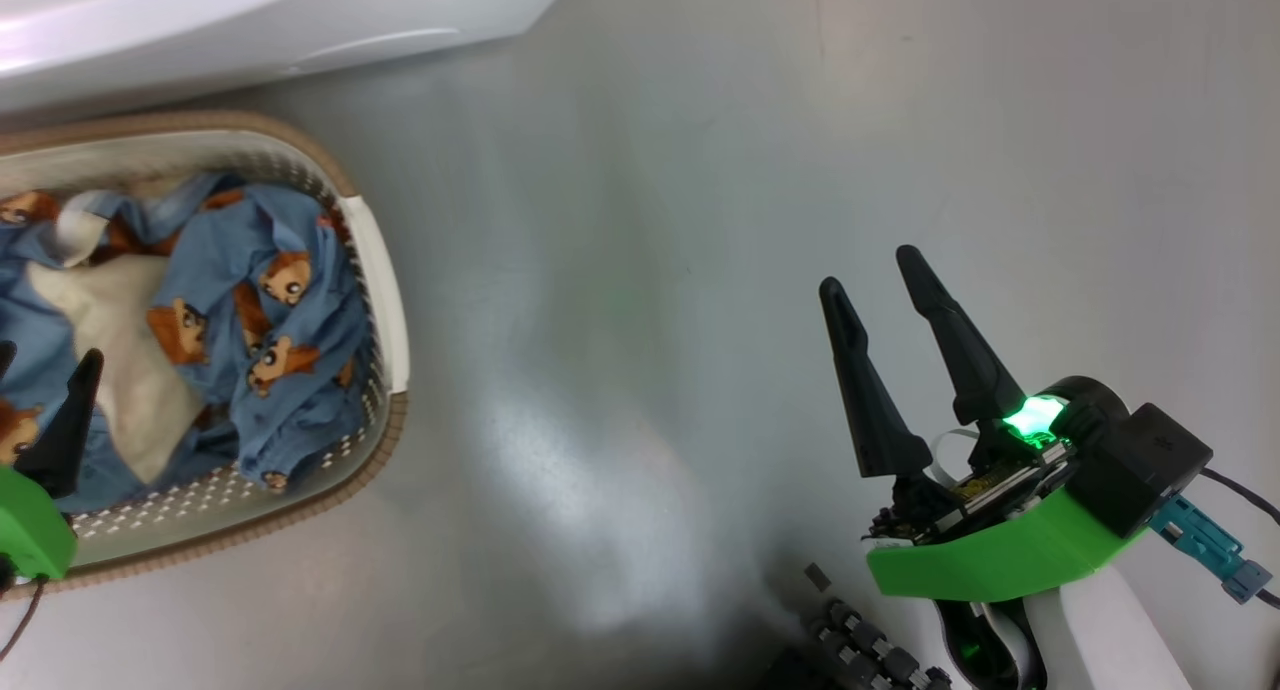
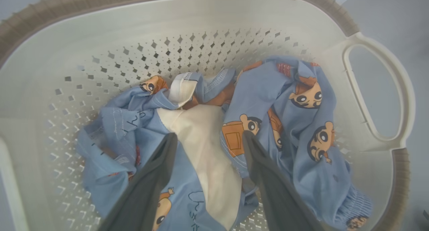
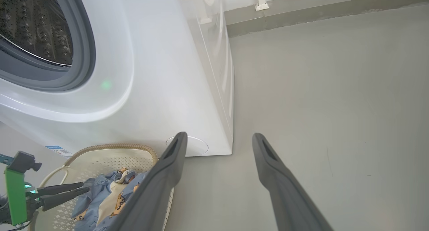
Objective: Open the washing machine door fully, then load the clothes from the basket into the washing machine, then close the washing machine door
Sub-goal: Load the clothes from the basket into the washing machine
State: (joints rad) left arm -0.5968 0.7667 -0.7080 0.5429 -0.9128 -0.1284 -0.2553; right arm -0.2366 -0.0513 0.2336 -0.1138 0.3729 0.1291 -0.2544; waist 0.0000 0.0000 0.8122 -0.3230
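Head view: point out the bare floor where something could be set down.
Bare floor runs wide between the basket and the right end effector, and on past it to the right. Crowded: the basket holds a heap of clothes, with the left end effector above them, and the washing machine stands close by.

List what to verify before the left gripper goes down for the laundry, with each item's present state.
1. Left gripper open: ok, jaws wide apart.
2. Aim: ok, its fingers straddle the beige cloth.
3. Clothes reachable: ok, bunched loosely inside the basket.
4. Loading path: ok, the washing machine drum looks uncovered.
5. Door fully open: cannot tell.
6. Right gripper clear: ok, open, over bare floor, apart from the basket.
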